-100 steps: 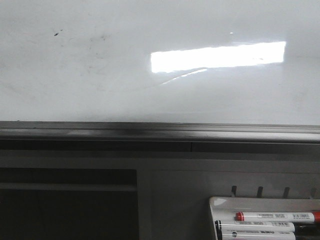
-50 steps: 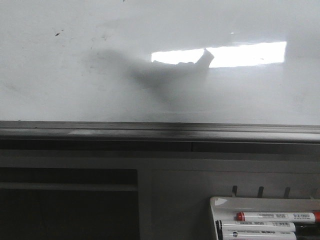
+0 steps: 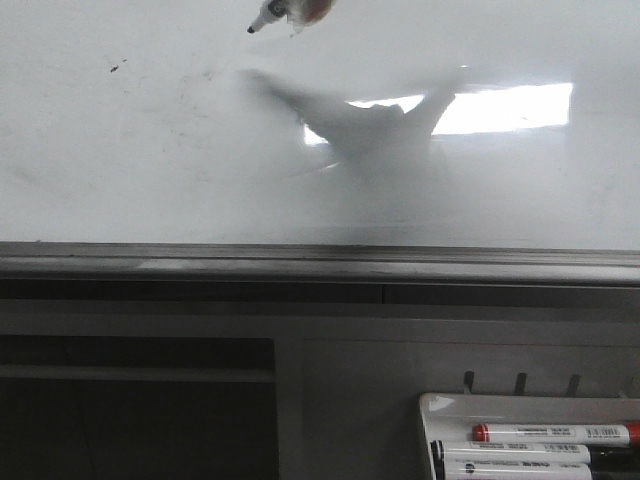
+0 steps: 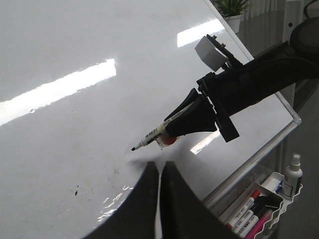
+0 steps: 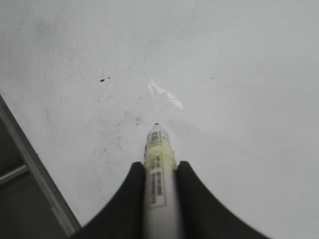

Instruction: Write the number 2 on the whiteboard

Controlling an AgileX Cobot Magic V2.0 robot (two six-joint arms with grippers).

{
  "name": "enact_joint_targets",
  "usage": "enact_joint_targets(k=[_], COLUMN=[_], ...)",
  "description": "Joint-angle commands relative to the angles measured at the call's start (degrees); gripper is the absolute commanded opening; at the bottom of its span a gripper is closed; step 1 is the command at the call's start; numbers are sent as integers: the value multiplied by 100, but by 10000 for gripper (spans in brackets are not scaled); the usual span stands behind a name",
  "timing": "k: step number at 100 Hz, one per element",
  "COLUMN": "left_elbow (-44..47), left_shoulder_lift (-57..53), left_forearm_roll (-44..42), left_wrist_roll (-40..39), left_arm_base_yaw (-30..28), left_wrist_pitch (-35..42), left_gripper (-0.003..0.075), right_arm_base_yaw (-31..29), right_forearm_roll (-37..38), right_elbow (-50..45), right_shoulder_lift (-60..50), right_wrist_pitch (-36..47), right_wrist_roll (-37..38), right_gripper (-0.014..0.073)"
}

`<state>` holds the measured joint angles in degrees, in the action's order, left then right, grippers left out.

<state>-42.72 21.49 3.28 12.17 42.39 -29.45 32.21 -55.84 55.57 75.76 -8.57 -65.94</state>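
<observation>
The whiteboard (image 3: 150,150) fills the upper front view, glossy white with faint smudges and a bright glare. No number 2 shows on it. My right gripper (image 5: 159,167) is shut on a white marker (image 5: 158,184) with a black tip. The marker tip (image 3: 262,21) enters at the top of the front view, close to the board. In the left wrist view the right gripper (image 4: 192,119) holds the marker (image 4: 152,137) just off the board (image 4: 75,124). My left gripper (image 4: 160,172) is shut and empty, below the marker tip.
A grey metal ledge (image 3: 320,262) runs along the board's bottom edge. A white marker tray (image 3: 530,440) with several markers hangs at the lower right; it also shows in the left wrist view (image 4: 259,204), with a small spray bottle (image 4: 292,172) beside it.
The marker tip has come into the front view at the top. The arm's shadow on the board has grown and shifted up and to the right across the glare.
</observation>
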Motion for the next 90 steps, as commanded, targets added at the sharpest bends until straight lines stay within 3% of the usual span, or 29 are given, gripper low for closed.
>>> enact_joint_targets(k=[1, 33, 58, 90], left_elbow=[-133, -133, -133, -133], left_shoulder_lift=[43, 43, 43, 43], left_forearm_roll=[69, 69, 96, 121], left_wrist_roll=[-78, -78, -78, -78], left_arm_base_yaw=[-13, -13, -13, -13], left_wrist_pitch=[463, 463, 463, 463], left_gripper=[-20, -20, -20, -20], right_arm_base_yaw=[-55, -55, -127, -1126], right_forearm_roll=[-7, -7, -7, -7], right_elbow=[222, 222, 222, 222], right_shoulder_lift=[-150, 139, 219, 70], right_wrist_pitch=[0, -240, 165, -496], right_wrist_roll=[-40, -40, -40, 207], right_gripper=[-78, -78, -78, -60])
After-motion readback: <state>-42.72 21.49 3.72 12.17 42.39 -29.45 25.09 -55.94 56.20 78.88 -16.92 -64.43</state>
